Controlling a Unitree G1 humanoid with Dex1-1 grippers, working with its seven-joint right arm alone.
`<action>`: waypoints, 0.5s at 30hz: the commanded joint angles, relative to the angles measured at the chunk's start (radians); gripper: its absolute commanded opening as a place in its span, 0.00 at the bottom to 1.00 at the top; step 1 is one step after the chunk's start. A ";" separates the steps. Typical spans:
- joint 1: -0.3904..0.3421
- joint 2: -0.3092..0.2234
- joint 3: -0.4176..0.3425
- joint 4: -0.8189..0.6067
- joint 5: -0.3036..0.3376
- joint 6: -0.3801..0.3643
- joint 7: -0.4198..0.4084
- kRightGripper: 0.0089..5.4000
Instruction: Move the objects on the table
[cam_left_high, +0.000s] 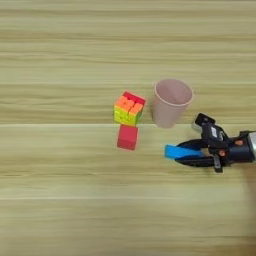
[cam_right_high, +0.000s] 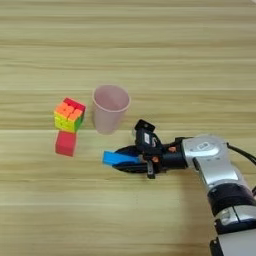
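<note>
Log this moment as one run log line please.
right gripper: shut on flat bright-blue rectangular block | pale pink plastic cup: upright | small red cube: beside multicoloured puzzle cube | wooden table

One red cube (cam_left_high: 127, 137), one pink cup (cam_left_high: 171, 102), one blue block (cam_left_high: 177, 151), one puzzle cube (cam_left_high: 129, 108) (multicoloured).

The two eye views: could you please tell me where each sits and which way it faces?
Left eye view: on the head, facing down on the table; only the right gripper shows.
Right eye view: beside it, same downward aim, reaching further right; gripper and silver forearm show.
Shared: pink cup, red cube, blue block, multicoloured puzzle cube.
</note>
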 joint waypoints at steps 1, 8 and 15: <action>0.030 -0.025 0.021 -0.010 -0.034 0.048 -0.011 0.26; 0.018 -0.071 -0.033 -0.099 0.019 0.070 -0.001 0.26; -0.004 -0.122 -0.100 -0.148 0.049 0.082 -0.004 0.26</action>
